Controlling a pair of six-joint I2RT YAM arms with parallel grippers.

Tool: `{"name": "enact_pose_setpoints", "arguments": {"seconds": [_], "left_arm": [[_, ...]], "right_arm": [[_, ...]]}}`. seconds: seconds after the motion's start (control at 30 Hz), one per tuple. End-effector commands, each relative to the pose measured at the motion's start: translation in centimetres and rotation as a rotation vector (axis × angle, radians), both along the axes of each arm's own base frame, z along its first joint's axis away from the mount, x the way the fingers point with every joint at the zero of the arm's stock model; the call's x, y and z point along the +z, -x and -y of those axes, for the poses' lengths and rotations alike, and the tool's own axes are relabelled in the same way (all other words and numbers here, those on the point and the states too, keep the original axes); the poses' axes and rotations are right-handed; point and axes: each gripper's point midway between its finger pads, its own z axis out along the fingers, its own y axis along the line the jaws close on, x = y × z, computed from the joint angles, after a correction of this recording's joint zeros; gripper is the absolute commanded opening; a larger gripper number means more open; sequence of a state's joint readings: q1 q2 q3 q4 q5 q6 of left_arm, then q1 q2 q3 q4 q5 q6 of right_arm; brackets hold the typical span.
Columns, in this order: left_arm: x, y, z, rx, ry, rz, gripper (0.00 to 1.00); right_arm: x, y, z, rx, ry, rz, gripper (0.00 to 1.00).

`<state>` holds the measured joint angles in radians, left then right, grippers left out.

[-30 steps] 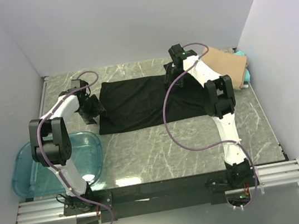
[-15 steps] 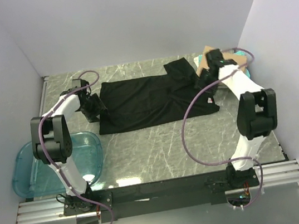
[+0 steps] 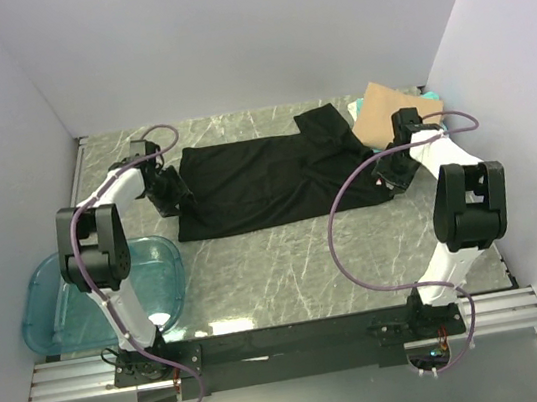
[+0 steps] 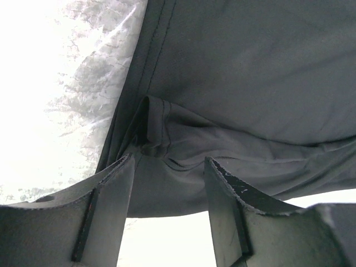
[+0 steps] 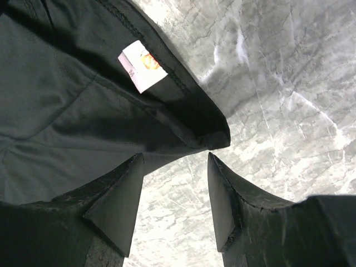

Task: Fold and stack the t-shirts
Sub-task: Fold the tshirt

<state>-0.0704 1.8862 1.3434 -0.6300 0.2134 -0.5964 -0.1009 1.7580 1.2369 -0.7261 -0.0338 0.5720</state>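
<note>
Left gripper (image 4: 169, 161) gapes around a bunched edge of the black t-shirt (image 3: 256, 183), right gripper (image 5: 175, 157) gapes empty above its tagged corner; shirt lies lengthwise left-to-right on the far table (image 3: 307, 256)

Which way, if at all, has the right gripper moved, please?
Yes: the right gripper swung rightward and nearer across the marble table, to the black t-shirt's right edge.
</note>
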Motion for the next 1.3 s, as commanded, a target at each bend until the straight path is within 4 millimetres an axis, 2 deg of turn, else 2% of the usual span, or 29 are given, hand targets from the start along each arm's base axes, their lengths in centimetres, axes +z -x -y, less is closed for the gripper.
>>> {"name": "enact_pose_setpoints", "arguments": {"seconds": [0.0,0.2,0.37,0.4,0.5,0.6,0.73,0.8,0.83,0.97,1.27], "left_arm": [[0.6,-1.8,0.0,0.014,0.007,0.046,0.58],[0.0,-2.3,0.4,0.019,0.029,0.038,0.56],[-0.3,-2.6,0.5,0.019,0.034,0.036,0.49],[-0.2,-2.8,0.4,0.018,0.032,0.038,0.44],[-0.3,-3.0,0.5,0.016,0.032,0.033,0.35],[-0.5,-3.1,0.5,0.015,0.035,0.027,0.30],[-0.7,-3.2,0.3,0.020,0.021,0.017,0.17],[-0.7,-3.0,0.2,0.024,0.016,0.011,0.13],[-0.7,-3.0,0.1,0.026,0.012,0.012,0.12],[-0.7,-3.1,-0.6,0.046,-0.010,0.010,0.11],[-0.6,-4.0,-2.3,0.089,-0.012,0.003,0.08]], "right_arm": [[1.4,-0.8,0.6,-0.034,0.025,0.064,0.56],[0.2,-0.1,1.7,-0.067,0.052,0.038,0.56],[-0.6,0.0,2.6,-0.081,0.071,0.023,0.56],[-0.9,0.0,2.8,-0.083,0.074,0.015,0.56],[-1.2,-0.5,2.7,-0.086,0.062,0.020,0.56],[-1.4,-0.8,2.5,-0.085,0.049,0.018,0.52],[-1.9,-0.6,2.4,-0.082,0.047,0.004,0.41],[-2.2,-0.4,2.6,-0.079,0.056,-0.008,0.29],[-2.4,-0.1,2.6,-0.078,0.059,-0.020,0.19],[-2.7,0.6,3.3,-0.080,0.100,-0.058,0.00],[-2.8,0.5,4.0,-0.077,0.137,-0.082,0.00]]}}
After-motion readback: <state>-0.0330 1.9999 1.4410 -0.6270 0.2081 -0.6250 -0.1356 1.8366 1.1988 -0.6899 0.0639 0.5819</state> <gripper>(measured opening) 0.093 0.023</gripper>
